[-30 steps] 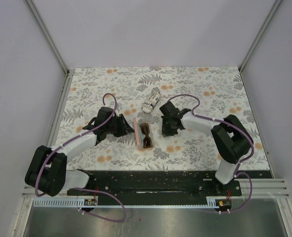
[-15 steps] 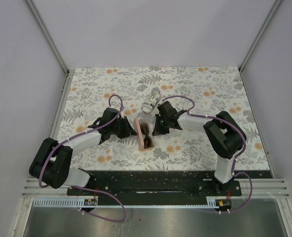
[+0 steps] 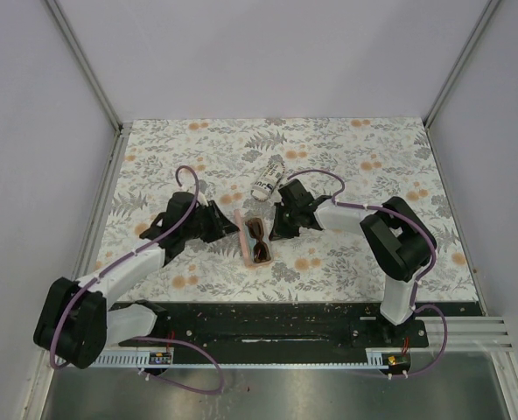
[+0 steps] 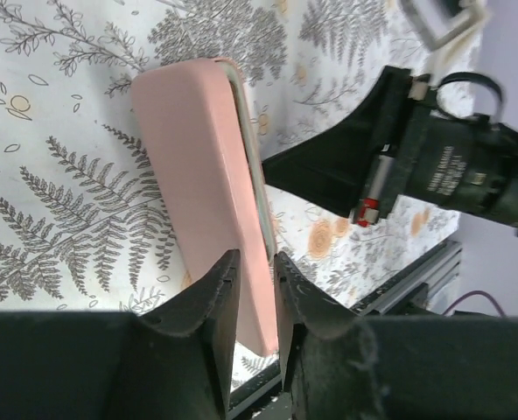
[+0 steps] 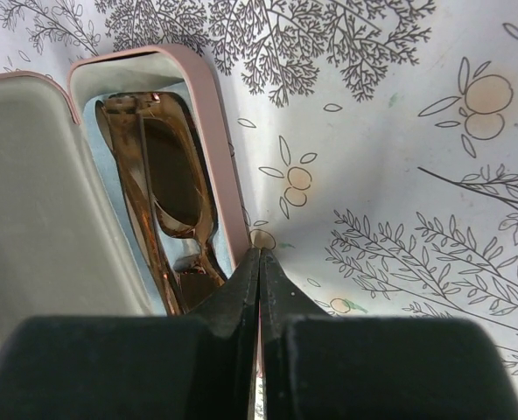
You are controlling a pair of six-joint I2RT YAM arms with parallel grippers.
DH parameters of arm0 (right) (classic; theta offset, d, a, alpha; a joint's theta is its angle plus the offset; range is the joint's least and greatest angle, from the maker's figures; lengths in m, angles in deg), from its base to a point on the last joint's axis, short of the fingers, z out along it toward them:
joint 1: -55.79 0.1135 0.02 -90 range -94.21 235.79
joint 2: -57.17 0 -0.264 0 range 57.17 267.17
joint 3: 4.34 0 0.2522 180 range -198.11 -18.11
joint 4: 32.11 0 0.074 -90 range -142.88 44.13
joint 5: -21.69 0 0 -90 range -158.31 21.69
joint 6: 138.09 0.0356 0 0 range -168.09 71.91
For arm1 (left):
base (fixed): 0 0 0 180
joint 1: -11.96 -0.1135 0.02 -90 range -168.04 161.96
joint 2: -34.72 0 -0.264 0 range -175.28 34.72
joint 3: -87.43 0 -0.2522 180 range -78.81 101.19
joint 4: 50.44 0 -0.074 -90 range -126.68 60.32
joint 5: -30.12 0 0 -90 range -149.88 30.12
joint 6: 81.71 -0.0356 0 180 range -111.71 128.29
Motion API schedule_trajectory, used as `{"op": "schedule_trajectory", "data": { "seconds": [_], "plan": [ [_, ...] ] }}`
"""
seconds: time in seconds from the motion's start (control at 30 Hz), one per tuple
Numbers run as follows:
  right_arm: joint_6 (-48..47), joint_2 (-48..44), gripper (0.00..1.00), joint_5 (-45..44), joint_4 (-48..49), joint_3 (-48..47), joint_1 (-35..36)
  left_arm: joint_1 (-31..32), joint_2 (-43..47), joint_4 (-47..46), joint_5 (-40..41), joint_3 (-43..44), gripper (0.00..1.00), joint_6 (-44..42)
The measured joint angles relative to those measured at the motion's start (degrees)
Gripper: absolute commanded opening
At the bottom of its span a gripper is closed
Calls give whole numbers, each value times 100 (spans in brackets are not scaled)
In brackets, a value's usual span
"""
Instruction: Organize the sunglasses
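The pink case (image 3: 246,236) lies open mid-table, and the brown sunglasses (image 3: 260,241) rest folded in its base. In the right wrist view the sunglasses (image 5: 167,192) sit inside the base rim (image 5: 213,131), with the raised lid (image 5: 40,192) to their left. My left gripper (image 3: 227,226) is at the lid's left side. Seen from the left wrist, the lid (image 4: 202,157) stands on edge, and the left gripper (image 4: 257,262) is part open at its near end. My right gripper (image 5: 260,254) is shut and empty, its tip against the base's right rim.
A white object with black markings (image 3: 268,178) lies just behind the case, close to the right arm's wrist (image 3: 296,199). The floral table cover (image 3: 364,175) ends at a black rail (image 3: 268,319) in front. White walls close in the back and both sides.
The right gripper has slid left up to the case's right rim. The left gripper has come in on the lid and is still part open. The case has shifted slightly.
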Motion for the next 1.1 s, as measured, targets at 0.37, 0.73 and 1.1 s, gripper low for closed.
{"op": "schedule_trajectory", "data": {
  "seconds": [0.37,0.73,1.1],
  "plan": [
    [2,7,0,22,63,22,7,-79,245,-87,-111,-44,22,166],
    [0,7,0,76,107,37,7,-79,-212,-107,-175,-44,21,212],
    [0,7,0,101,120,48,4,9,-581,-522,-350,92,0,245]
  ]
}}
